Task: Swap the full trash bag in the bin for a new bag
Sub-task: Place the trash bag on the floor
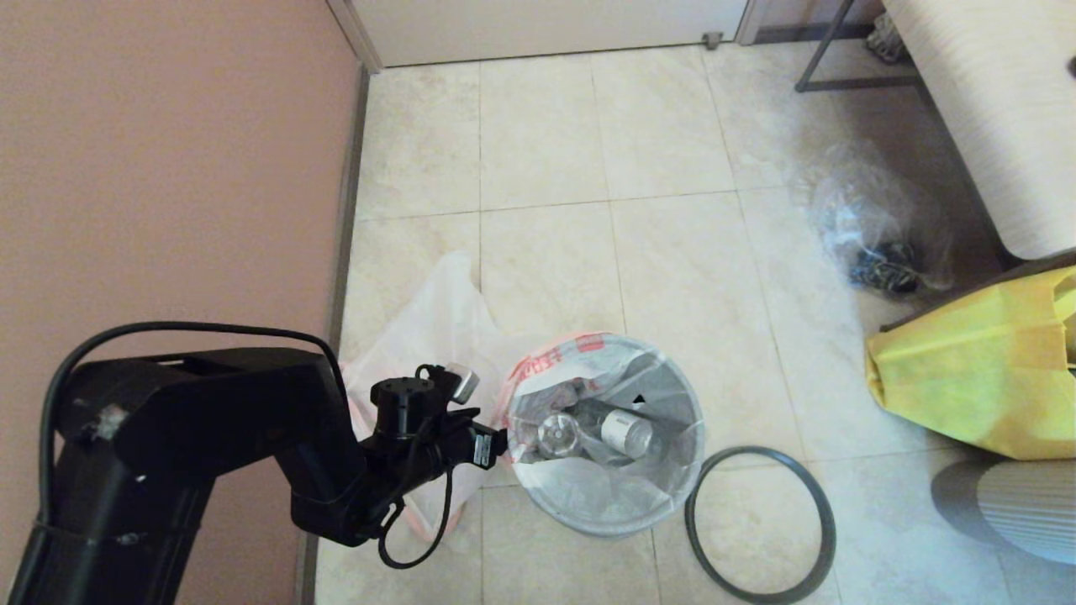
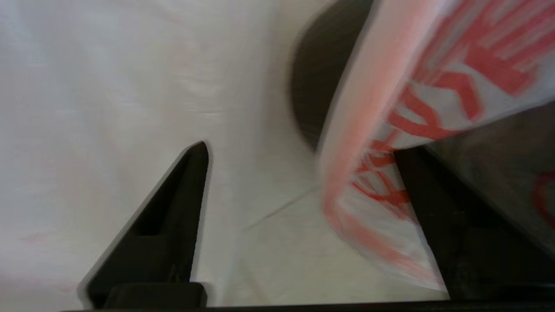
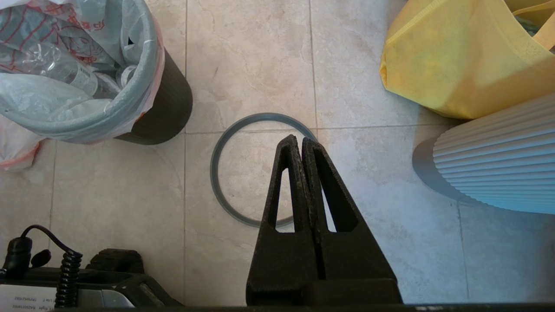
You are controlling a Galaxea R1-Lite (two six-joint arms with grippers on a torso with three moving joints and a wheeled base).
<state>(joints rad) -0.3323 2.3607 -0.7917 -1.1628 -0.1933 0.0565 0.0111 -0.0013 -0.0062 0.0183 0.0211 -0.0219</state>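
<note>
Head view, left gripper (image 1: 496,445) held open beside the bin (image 1: 607,437), full bag's (image 2: 390,143) edge between its fingers, right gripper (image 3: 302,141) pressed closed above the hoop (image 3: 260,169).

yellow bag (image 1: 967,378); clear bag (image 1: 874,227); ribbed pot (image 3: 498,160)

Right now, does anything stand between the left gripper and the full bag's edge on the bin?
Nothing visible does. The left gripper is open at the bin, and the full bag's red-printed edge hangs between its fingers. The hoop lies on the floor beside the bin.
</note>
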